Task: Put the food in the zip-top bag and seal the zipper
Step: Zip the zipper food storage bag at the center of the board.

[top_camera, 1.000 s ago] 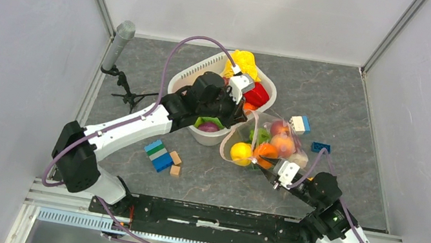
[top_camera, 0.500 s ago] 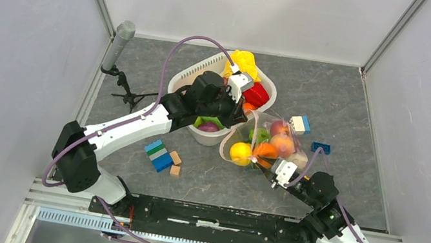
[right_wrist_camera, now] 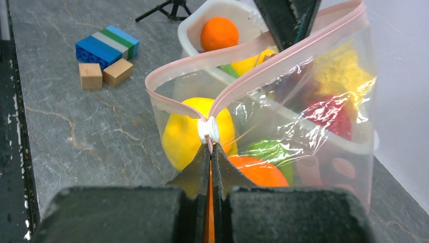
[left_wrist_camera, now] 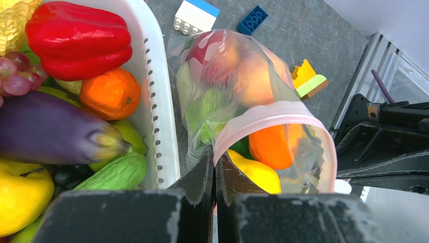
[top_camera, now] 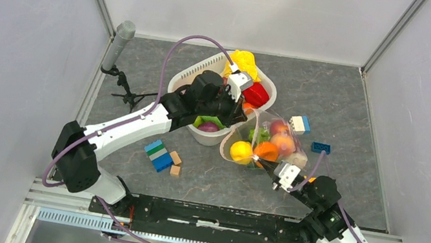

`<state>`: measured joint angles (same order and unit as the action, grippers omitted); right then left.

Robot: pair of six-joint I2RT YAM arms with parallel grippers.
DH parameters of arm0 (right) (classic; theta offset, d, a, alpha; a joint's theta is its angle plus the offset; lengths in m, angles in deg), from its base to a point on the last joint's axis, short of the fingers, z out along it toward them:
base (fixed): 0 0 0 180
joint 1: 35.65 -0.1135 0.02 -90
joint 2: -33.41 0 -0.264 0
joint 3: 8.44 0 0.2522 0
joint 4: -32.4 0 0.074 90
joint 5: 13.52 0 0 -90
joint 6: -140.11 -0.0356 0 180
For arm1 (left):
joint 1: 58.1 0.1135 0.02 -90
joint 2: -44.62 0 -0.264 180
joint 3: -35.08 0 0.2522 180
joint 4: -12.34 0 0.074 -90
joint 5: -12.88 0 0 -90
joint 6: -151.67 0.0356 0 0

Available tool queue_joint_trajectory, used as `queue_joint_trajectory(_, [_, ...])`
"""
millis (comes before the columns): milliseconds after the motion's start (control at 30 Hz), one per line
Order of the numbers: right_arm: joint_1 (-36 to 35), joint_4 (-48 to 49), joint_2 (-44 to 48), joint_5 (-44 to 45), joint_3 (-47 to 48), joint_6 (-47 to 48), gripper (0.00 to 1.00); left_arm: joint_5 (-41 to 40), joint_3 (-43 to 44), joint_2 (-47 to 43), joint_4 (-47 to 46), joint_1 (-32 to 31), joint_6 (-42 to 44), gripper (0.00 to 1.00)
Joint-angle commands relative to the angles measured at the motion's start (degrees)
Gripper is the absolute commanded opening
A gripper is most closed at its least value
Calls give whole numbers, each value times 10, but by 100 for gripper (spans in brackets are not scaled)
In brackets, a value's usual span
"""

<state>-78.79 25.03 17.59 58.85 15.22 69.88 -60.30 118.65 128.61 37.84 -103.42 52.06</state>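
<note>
Nearby, basket (top_camera: 198, 67) beside bag (top_camera: 271, 145), blocks (top_camera: 159, 154) scattered around

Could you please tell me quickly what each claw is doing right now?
Left claw: closed, pinching the zipper of the zip-top bag.
Right claw: closed on the zipper's end, just below the white slider.

The zip-top bag (right_wrist_camera: 313, 116) is thin clear plastic film, crinkled and shiny with glare; its zipper (right_wrist_camera: 222, 54) is a duller, smooth pink strip. The food (left_wrist_camera: 109, 93), like the red pepper (left_wrist_camera: 78, 38), is glossy moulded plastic. The basket (left_wrist_camera: 157, 101) is smooth white plastic. The desk (right_wrist_camera: 76, 126) looks like matt grey veined stone. Two tan cubes (right_wrist_camera: 91, 76) look like bare wood. The fingers (left_wrist_camera: 195, 192) of the left hand (left_wrist_camera: 213, 154) are matt black, rough and scuffed.
</note>
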Motion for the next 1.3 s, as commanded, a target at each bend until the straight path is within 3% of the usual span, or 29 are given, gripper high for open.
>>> queue_joint_trajectory(0, [-3, 31, 40, 28, 19, -30, 0, 16, 19, -18, -27, 6, -14, 2])
queue_joint_trajectory(133, [-4, 5, 71, 56, 75, -41, 0, 8, 27, -35, 0, 7, -2, 2])
queue_joint_trajectory(300, [-4, -98, 72, 125, 174, -22, 0, -15, 50, -70, 52, 9, 23, 2])
queue_joint_trajectory(533, [-4, -148, 46, 143, 267, 0, 0, -7, 129, -93, 193, 10, 63, 5])
queue_joint_trajectory(733, [-4, -177, 11, 110, 306, 11, 0, 20, 160, -125, 302, 9, 73, 24])
queue_joint_trajectory(933, [-4, -154, -25, 65, 262, -12, 0, -3, 112, -167, 374, 9, 77, 38])
queue_joint_trajectory(1100, [-4, -127, -55, 41, 245, -11, 0, -7, 86, -212, 346, 9, 81, 57])
queue_joint_trajectory(1167, [-4, -124, -68, 28, 251, -11, 0, 15, 78, -236, 301, 10, 88, 65])
queue_joint_trajectory(1267, [-4, -121, -80, 21, 259, -8, 0, 48, 62, -262, 213, 9, 93, 69])
